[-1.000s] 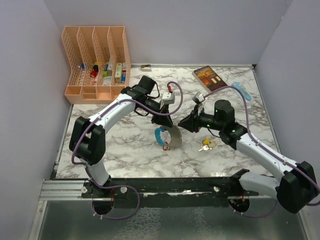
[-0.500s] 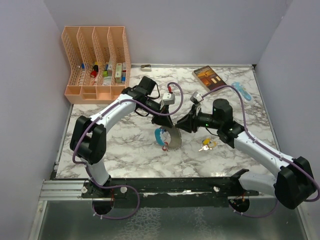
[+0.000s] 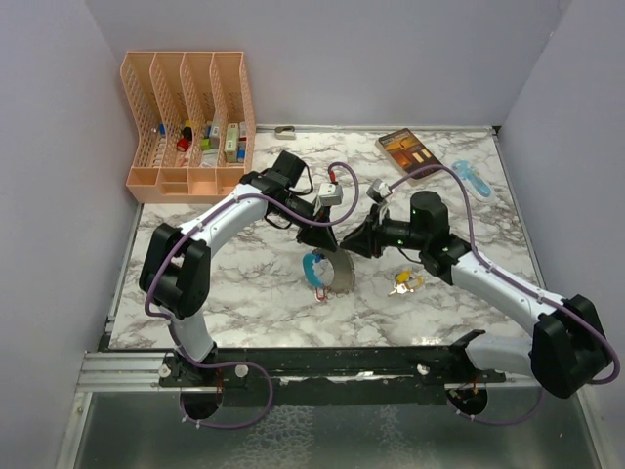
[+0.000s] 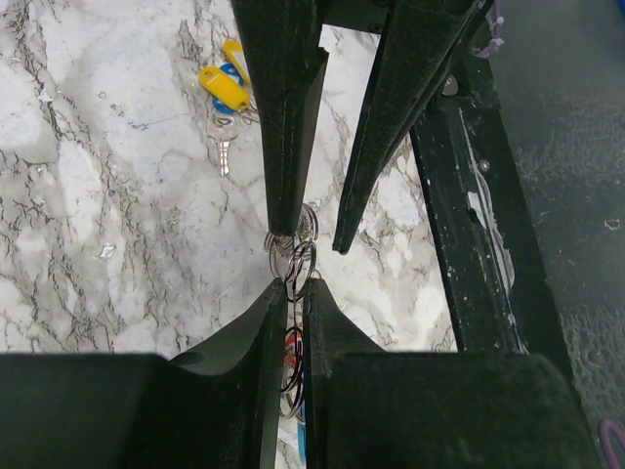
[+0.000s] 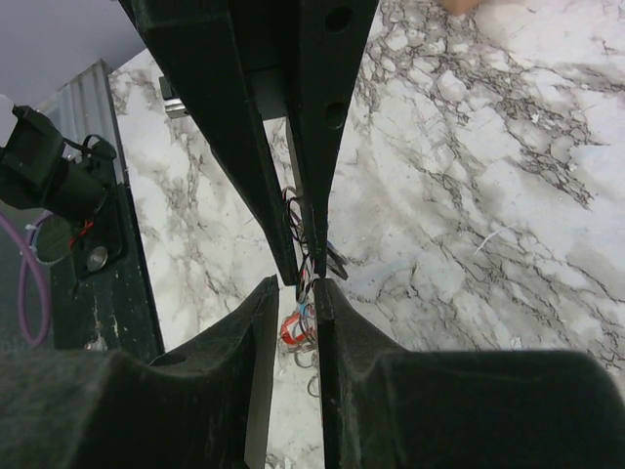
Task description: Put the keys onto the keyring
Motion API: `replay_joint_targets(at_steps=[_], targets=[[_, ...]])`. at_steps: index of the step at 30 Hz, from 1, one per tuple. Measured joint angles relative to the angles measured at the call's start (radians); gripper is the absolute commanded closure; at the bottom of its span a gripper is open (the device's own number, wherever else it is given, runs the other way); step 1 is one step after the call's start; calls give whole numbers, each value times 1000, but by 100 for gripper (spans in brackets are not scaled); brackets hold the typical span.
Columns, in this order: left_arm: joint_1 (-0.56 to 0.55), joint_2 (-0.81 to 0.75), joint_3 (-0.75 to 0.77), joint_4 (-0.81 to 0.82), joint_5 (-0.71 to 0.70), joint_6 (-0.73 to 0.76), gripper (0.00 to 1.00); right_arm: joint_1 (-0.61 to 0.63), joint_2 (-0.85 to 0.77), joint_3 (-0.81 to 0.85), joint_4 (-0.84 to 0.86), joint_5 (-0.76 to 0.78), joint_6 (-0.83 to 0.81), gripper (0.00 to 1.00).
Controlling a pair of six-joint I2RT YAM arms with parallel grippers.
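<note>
Black-fingered arms reach inward, tips meeting: left pincer [image 4: 296,285] pinches the keyring [image 3: 317,268], right pincer [image 4: 314,237] slightly parted at its ring.

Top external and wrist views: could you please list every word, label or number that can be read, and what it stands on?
No text can be read in any view.
Brown book: cover print too small to read.
Small packages in the pink organizer: labels blurred.
Yellow key tags: no writing visible.
</note>
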Motion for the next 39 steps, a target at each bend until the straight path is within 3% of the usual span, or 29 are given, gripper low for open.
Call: replay_joint_targets(at_steps=[17,26,39], targets=[[-1,0,0,0,0,-1,100,0,50,31,22,-1,-16,81],[-1,2,0,0,-1,-3,100,0,52,32,22,-5,-25,98],[-1,5,0,1,0,-5,100,0,46,28,20,-5,-25,99]])
